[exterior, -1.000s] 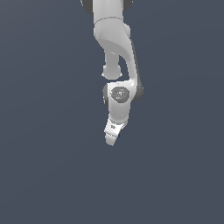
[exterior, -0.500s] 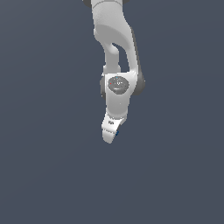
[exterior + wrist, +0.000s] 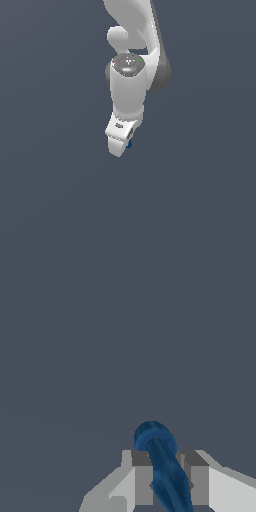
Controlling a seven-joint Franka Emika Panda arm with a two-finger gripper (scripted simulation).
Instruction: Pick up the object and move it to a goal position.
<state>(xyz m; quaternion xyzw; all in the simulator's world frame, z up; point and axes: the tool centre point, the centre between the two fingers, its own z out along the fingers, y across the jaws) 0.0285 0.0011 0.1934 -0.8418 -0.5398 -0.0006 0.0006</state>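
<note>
I see the gripper (image 3: 125,145) pointing down over a plain grey floor (image 3: 45,200) — fingers (image 3: 142,483) clamped on the dark blue object (image 3: 162,466), which sits between them. In the exterior view only a blue sliver (image 3: 130,144) shows beside the fingertip — arm (image 3: 131,55) above.

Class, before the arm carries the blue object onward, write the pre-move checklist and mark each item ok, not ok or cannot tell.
1. Blue object sits between the fingers: ok.
2. Gripper shut on it, fingers close on both sides in the wrist view: ok.
3. Object in sight from the exterior view: only a sliver, ok.
4. Object lifted clear of the surface: cannot tell.
5. Goal position visible: not ok, neither view shows a marker.
</note>
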